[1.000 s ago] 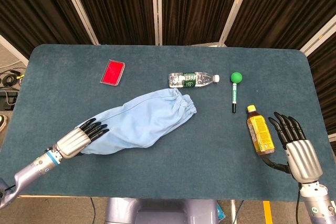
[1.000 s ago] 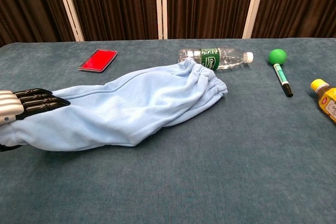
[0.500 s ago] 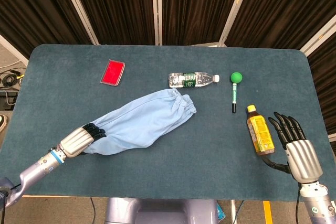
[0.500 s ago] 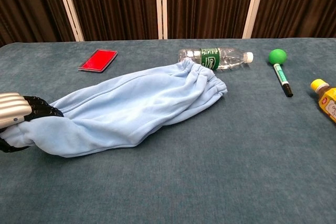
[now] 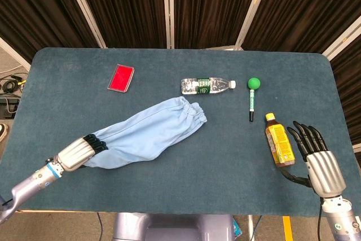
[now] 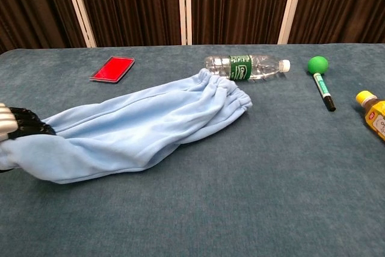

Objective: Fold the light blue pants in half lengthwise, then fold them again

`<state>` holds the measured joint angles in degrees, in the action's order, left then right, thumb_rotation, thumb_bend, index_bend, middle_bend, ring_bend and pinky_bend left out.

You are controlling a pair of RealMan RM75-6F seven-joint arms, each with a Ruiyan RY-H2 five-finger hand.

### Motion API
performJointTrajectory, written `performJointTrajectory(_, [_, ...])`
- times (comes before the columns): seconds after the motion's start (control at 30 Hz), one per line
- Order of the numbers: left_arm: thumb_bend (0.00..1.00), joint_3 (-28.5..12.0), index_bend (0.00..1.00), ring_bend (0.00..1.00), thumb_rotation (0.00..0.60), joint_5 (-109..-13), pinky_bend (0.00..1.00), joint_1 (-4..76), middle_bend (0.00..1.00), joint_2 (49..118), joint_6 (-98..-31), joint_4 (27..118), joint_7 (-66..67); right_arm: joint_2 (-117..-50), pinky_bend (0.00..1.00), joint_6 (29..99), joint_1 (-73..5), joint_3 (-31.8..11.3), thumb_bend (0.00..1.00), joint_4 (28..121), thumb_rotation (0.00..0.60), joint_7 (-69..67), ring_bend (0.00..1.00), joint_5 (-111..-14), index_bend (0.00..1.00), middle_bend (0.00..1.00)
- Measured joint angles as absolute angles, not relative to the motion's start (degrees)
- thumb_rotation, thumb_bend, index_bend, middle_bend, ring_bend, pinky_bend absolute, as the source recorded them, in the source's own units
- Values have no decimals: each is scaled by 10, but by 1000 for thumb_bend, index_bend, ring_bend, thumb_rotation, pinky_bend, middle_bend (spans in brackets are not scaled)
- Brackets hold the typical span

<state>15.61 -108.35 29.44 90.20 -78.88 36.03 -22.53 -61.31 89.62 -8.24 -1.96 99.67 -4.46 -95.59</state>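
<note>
**Pants doubled lengthwise; second fold looks outstanding**

At lower left of the head view, your left hand sits on the near end of the light blue pants, dark fingers curled into the cloth; it appears to be gripping that end, though the thumb is hidden. Pants lie as one long narrow band running diagonally from lower left up toward frame centre, gathered waistband end pointing at the water bottle. Your right hand is at lower right, fingers spread and holding nothing, just beside the yellow bottle and apparently not touching it. Red card upper left, green-topped marker right of centre, all on the blue table.

From the chest view, only the fingertips of your left hand show at the left edge, tucked into the cloth end. Pants read as two layers stacked, one leg over the other, elastic band close to the water bottle but apart from it. Right hand not visible here.

Judgement: lengthwise fold looks done, edges roughly matched. Left to do: bring one end over to the other, then flatten. You hold the leg end, so carrying it toward the waistband seems the likely route; watch that the bottle is not swept.
</note>
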Motion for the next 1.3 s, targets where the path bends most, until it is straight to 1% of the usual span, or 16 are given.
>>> performJointTrajectory(0.17, [699, 181, 612, 352, 600, -1098, 387, 280, 370, 857, -811, 371, -221, -613, 0, 893, -82, -21, 0, 998, 600, -43, 0, -954, 0, 0])
performJointTrajectory(0.4, [699, 214, 614, 352, 600, -1112, 387, 237, 371, 782, -862, 387, -222, -616, 0, 889, -83, -22, 0, 999, 600, -34, 0, -956, 0, 0])
performJointTrajectory(0.57, [700, 235, 617, 352, 600, -1124, 387, 216, 372, 748, -875, 393, -214, -618, 0, 885, -84, -23, 0, 1000, 600, -31, 0, -957, 0, 0])
performJointTrajectory(0.63, [699, 236, 618, 352, 600, -1125, 387, 214, 372, 743, -878, 400, -212, -617, 0, 886, -84, -24, 0, 1000, 600, -32, 0, -958, 0, 0])
performJointTrajectory(0.83, [699, 216, 629, 353, 600, -1122, 387, 218, 379, 743, -898, 423, -212, -615, 0, 889, -83, -25, 0, 1001, 600, -37, 0, -957, 0, 0])
performJointTrajectory(0.93, [699, 189, 631, 354, 600, -1118, 387, 237, 381, 746, -919, 447, -207, -613, 0, 890, -81, -26, 0, 1000, 600, -43, 0, -955, 0, 0])
performJointTrajectory(1.0, [698, 170, 633, 355, 600, -1115, 387, 257, 381, 747, -919, 474, -199, -612, 0, 891, -81, -27, 0, 999, 600, -46, 0, -953, 0, 0])
performJointTrajectory(1.17, [699, 127, 643, 354, 600, -1104, 387, 310, 381, 747, -883, 542, -172, -610, 0, 888, -81, -30, 0, 997, 600, -55, 0, -945, 0, 0])
performJointTrajectory(1.3, [699, 96, 641, 354, 600, -1090, 387, 354, 382, 752, -821, 588, -145, -608, 0, 885, -81, -35, 0, 994, 600, -61, 0, -936, 0, 0])
